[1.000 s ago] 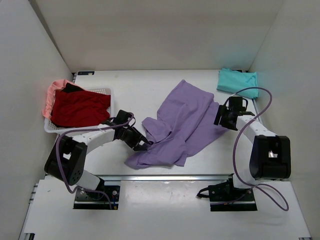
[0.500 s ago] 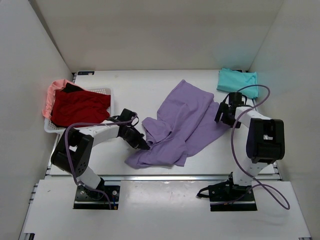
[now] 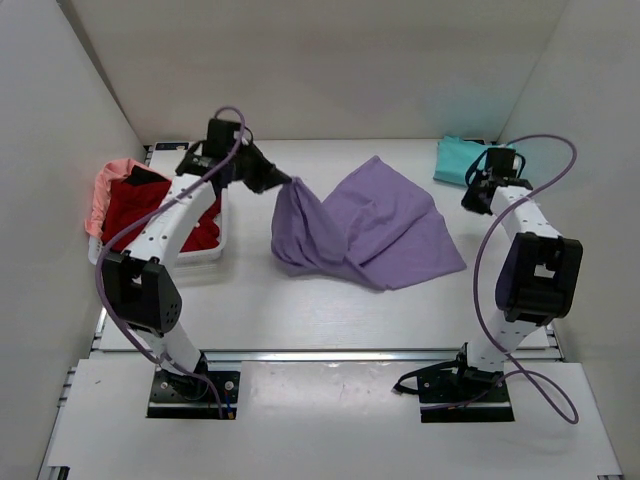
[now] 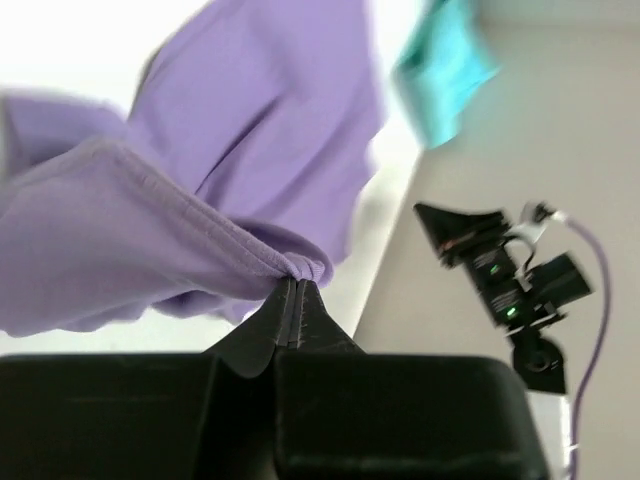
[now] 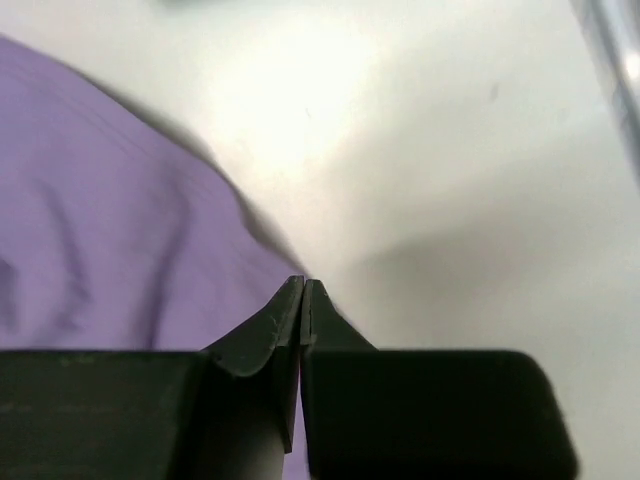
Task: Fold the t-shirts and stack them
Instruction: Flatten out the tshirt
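Observation:
The large lavender t-shirt (image 3: 375,228) lies partly spread across the middle of the table. Its left corner (image 4: 300,262) is pulled up off the surface. My left gripper (image 3: 283,183) (image 4: 298,282) is shut on that corner, raised at the back left. My right gripper (image 3: 470,198) (image 5: 303,283) is shut just past the shirt's right edge. Lavender cloth (image 5: 110,220) fills the left of the right wrist view, and I see none pinched. The teal t-shirt (image 3: 455,158) (image 4: 445,65) lies folded at the back right, partly behind the right arm. The red t-shirt (image 3: 135,205) and the salmon-pink one (image 3: 103,185) sit in the basket.
The white lattice basket (image 3: 213,243) stands at the left edge, under the left arm. White walls close in the table on the left, back and right. The right arm (image 4: 500,270) shows in the left wrist view.
My left gripper closed on the shirt's near corner and carried it up and back, dragging the shirt rearward. My right gripper moved back toward the teal shirt and shut.

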